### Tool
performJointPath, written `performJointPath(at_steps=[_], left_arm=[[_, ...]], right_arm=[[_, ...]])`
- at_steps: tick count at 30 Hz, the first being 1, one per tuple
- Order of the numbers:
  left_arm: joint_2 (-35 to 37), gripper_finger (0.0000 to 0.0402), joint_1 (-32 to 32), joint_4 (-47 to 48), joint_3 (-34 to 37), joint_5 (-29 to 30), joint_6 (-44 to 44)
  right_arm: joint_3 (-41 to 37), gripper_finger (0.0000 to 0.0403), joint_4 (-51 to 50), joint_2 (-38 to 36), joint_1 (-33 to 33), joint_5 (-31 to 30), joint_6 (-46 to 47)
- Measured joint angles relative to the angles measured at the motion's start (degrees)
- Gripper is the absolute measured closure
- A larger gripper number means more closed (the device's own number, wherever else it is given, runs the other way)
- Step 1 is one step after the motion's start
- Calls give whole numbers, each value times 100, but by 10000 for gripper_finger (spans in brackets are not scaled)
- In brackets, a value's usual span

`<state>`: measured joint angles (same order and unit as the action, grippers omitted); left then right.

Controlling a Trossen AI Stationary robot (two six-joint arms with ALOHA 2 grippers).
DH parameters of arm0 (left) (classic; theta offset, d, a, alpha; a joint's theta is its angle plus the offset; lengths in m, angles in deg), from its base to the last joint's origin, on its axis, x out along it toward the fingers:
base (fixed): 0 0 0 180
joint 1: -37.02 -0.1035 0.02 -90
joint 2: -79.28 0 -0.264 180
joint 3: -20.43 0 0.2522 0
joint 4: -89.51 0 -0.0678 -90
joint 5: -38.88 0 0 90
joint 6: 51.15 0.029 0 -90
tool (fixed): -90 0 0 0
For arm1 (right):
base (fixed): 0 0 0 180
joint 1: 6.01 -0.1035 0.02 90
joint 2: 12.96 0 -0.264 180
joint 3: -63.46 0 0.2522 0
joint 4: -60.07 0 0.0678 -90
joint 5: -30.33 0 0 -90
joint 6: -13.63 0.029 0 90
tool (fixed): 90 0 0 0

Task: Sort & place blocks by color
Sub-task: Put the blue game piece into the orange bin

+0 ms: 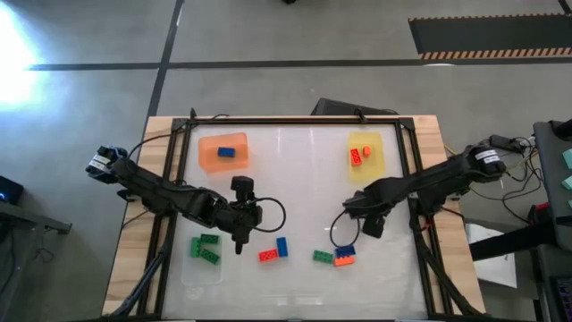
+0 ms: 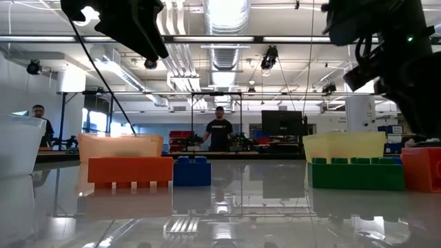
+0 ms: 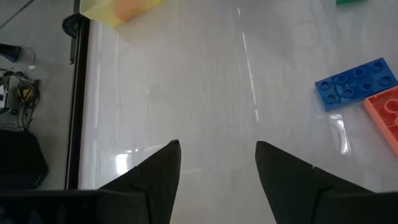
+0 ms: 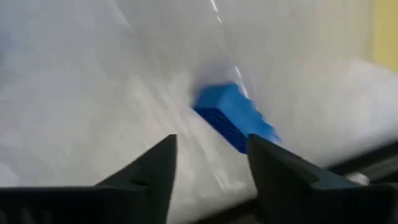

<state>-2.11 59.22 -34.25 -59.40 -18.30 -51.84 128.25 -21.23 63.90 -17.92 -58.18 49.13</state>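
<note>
My left gripper (image 1: 239, 243) (image 3: 217, 149) hangs open over the bare table top, left of a red-orange block (image 1: 267, 255) (image 3: 387, 109) and a blue block (image 1: 282, 247) (image 3: 355, 83) lying flat side by side. My right gripper (image 1: 378, 212) (image 4: 211, 146) is open above another blue block (image 1: 345, 250) (image 4: 235, 117), which lies just beyond its fingertips, alone on the table top. A green block (image 1: 323, 257) (image 2: 355, 173) lies beside another red-orange block. Three green blocks (image 1: 205, 248) sit in the clear tray, one blue block (image 1: 225, 152) in the orange tray, red-orange blocks (image 1: 359, 154) in the yellow tray.
The orange tray (image 1: 211, 157) and the yellow tray (image 1: 380, 159) stand near the table's far edge, and the clear tray (image 1: 201, 266) near the near-left corner. A black frame (image 1: 407, 179) runs around the white top. People stand in the room beyond the table (image 2: 219, 131).
</note>
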Motion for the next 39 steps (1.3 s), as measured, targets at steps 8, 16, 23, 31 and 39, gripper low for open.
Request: performJointPath(at_steps=[8, 16, 23, 31, 39], left_arm=[[0, 210, 0, -2, 0, 0, -7], [0, 210, -2, -2, 0, 0, -39], [0, 210, -9, -2, 0, 0, -37], [0, 210, -9, -16, 0, 0, -37], [0, 210, -7, -513, 55, -87, -52]], right_arm=[[96, 140, -289, 739, 134, 3, -846], [89, 127, -265, 1673, 145, -31, -1609], [94, 186, -237, 2077, 145, -246, -1665], [83, 281, -103, 1782, 147, -352, -1565], [41, 281, 1283, 563, 145, -522, -1113]])
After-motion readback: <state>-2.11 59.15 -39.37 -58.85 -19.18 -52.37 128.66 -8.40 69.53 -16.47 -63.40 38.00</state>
